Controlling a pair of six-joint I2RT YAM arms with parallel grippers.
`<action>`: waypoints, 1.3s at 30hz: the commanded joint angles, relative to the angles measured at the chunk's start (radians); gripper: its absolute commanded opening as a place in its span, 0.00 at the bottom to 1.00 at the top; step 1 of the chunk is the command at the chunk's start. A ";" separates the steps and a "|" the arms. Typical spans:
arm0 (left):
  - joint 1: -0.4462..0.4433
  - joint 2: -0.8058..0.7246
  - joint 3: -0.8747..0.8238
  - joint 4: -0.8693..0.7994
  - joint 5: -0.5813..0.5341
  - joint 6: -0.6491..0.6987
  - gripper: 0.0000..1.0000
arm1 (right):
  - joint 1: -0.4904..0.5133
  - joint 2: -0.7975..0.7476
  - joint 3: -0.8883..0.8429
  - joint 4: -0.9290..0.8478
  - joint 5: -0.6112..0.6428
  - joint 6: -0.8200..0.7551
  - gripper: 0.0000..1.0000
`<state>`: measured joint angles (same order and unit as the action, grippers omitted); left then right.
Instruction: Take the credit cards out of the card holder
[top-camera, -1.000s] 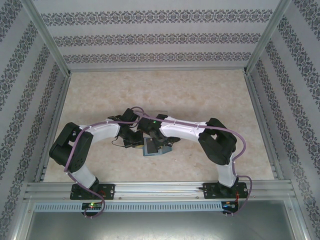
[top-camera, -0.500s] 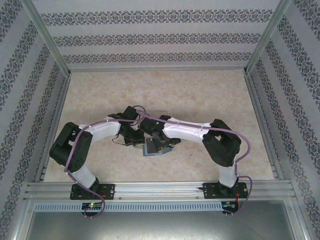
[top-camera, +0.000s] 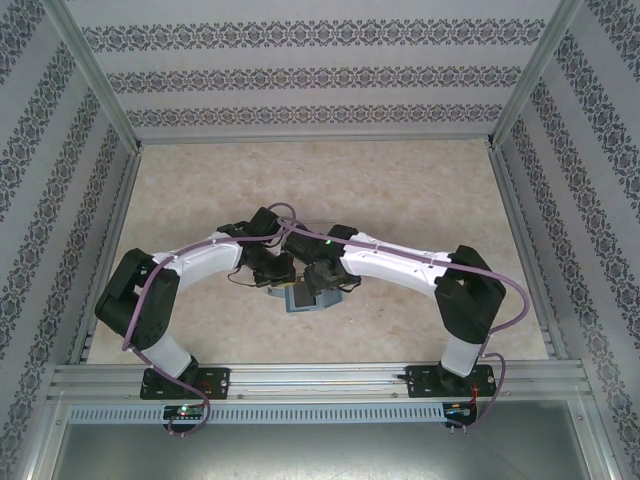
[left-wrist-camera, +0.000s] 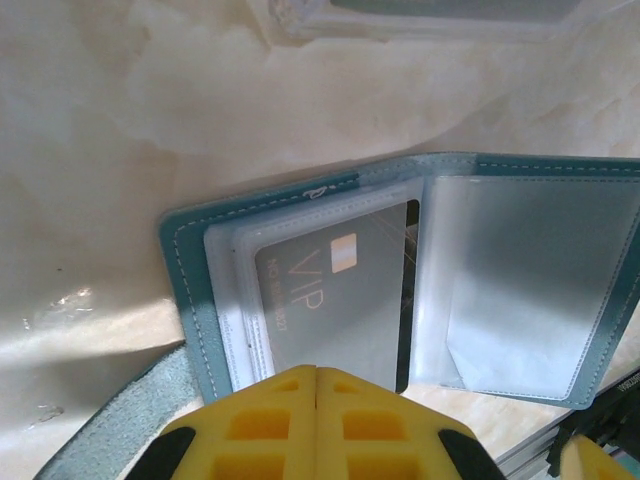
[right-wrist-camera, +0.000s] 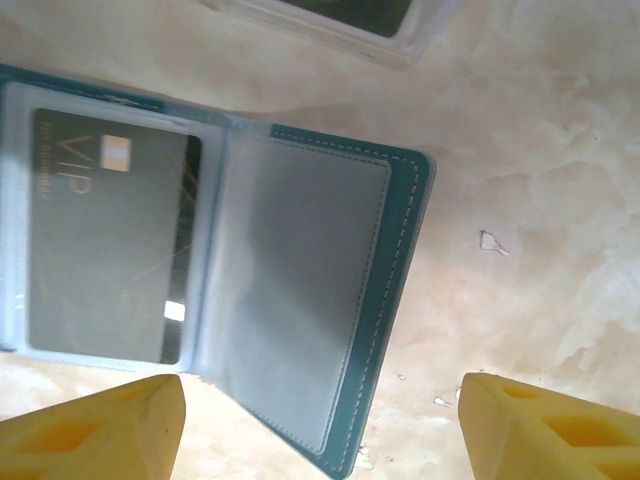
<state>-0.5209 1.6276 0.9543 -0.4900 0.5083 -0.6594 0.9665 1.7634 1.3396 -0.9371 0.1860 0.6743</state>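
The teal-blue folding card holder (top-camera: 305, 298) lies open on the beige marbled desk (top-camera: 400, 190), between the two arms. A grey card (left-wrist-camera: 330, 300) printed "VIP", with a pale chip and small digits too fine to read, sits in its clear sleeve. The left end effector (left-wrist-camera: 316, 425) has its yellow fingers pressed together at that card's near edge. The right end effector (right-wrist-camera: 322, 410) gapes wide over the other half.

Both arms reach inward, left hand (left-wrist-camera: 316, 375) pinched closed, right hand (right-wrist-camera: 322, 392) spread wide.
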 joint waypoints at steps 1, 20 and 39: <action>-0.017 -0.008 0.021 -0.008 0.015 -0.014 0.04 | 0.003 -0.051 0.015 0.026 -0.050 0.004 0.71; -0.044 0.076 0.019 0.022 -0.002 -0.017 0.00 | -0.115 -0.012 -0.215 0.461 -0.427 0.107 0.22; -0.045 0.115 0.009 0.017 -0.024 -0.002 0.00 | -0.124 0.100 -0.199 0.478 -0.413 0.082 0.21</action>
<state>-0.5507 1.7149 0.9562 -0.4633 0.5194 -0.6842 0.8478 1.8416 1.1347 -0.4580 -0.2298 0.7631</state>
